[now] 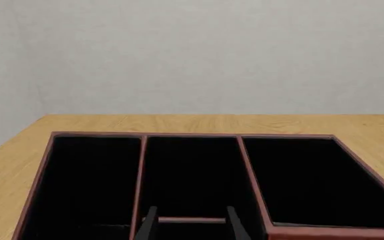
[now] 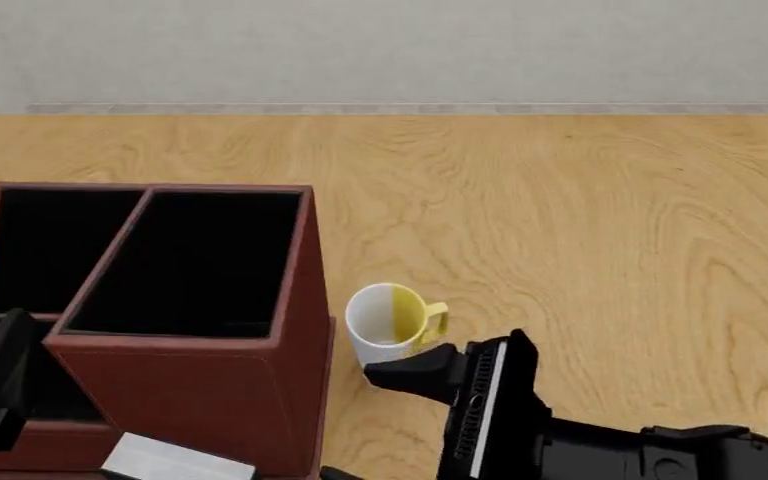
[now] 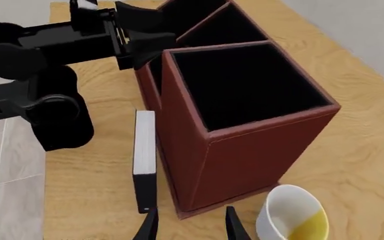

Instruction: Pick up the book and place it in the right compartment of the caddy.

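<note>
The right jaws [image 3: 188,222] stand apart with nothing between them, aimed at the near corner of the caddy [image 3: 242,150], probably lining up on the book [image 3: 144,155]. The book, a thin pale slab with a dark spine, stands upright on the desk [image 2: 558,200] against the caddy's near wall, at about 7 o'clock from the right compartment [image 2: 191,260]. The left jaws [image 1: 192,225] hover apart and empty over a narrower bay. The caddy is leathery red-brown, black-lined, square-edged; the mug [image 2: 387,322], at its 3 o'clock, is glossy white and yellow.
</note>
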